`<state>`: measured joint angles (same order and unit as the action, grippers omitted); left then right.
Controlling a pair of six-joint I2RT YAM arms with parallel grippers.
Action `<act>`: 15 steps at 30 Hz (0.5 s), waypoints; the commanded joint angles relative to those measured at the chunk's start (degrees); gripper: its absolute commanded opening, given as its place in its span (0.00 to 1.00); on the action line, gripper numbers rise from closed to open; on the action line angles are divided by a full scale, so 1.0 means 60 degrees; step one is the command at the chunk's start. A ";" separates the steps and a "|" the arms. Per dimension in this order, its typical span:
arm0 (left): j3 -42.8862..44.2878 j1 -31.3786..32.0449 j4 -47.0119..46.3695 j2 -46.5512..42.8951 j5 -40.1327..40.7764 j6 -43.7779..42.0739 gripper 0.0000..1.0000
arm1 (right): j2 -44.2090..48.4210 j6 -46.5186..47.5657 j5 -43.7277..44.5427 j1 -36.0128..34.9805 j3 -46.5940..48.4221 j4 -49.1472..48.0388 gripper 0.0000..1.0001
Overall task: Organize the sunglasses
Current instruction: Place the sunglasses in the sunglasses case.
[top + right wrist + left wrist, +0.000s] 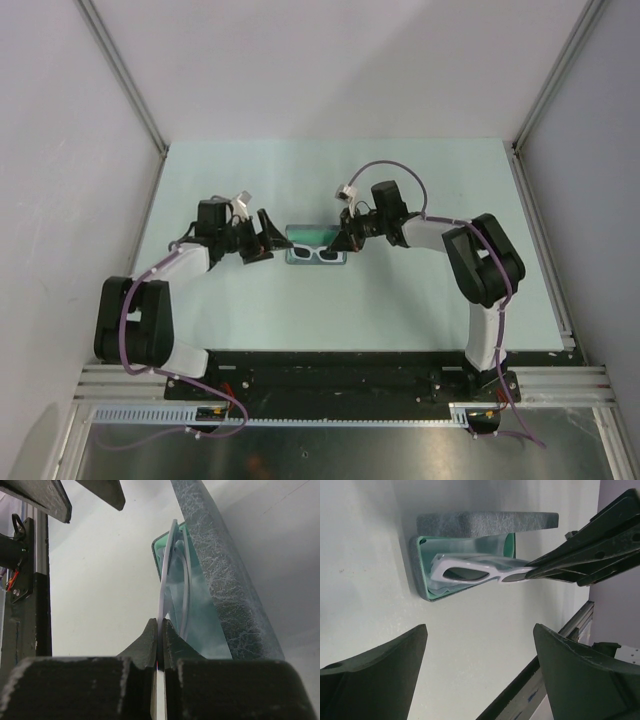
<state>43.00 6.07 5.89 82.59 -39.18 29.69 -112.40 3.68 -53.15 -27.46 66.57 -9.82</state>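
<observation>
The white sunglasses (322,252) with dark lenses lie folded in the open case (298,243), which is grey textured outside and green inside. My right gripper (343,243) is shut on the right end of the sunglasses frame (165,587). In the left wrist view the sunglasses (470,570) sit partly inside the green case (422,577), with the grey lid (485,522) behind and the right gripper's fingers (580,562) clamped on them. My left gripper (262,243) is open and empty just left of the case.
The pale green table (400,300) is bounded by white walls and metal posts. A metal rail (340,385) runs along the near edge. The case lid (225,580) stands close to the right gripper.
</observation>
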 commanded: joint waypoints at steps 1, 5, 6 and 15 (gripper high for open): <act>0.0464 0.0102 -0.0440 0.0180 -0.0077 0.0120 0.92 | -0.0251 0.0016 -0.0400 0.0007 0.0361 -0.0560 0.00; 0.0465 0.0117 -0.0484 0.0225 -0.0077 0.0134 0.92 | -0.0368 -0.0028 -0.0473 0.0021 0.0361 -0.0764 0.00; 0.0465 0.0117 -0.0484 0.0239 -0.0077 0.0134 0.92 | -0.0397 -0.0013 -0.0474 0.0022 0.0361 -0.0808 0.00; 0.0435 0.0219 -0.0513 0.0327 -0.0048 0.0149 0.91 | -0.0603 0.0337 -0.0473 0.0066 0.0405 -0.0648 0.00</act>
<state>43.86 6.70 4.69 84.23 -39.20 30.04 -114.80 3.53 -54.83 -27.29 66.85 -12.69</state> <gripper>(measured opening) 0.917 0.031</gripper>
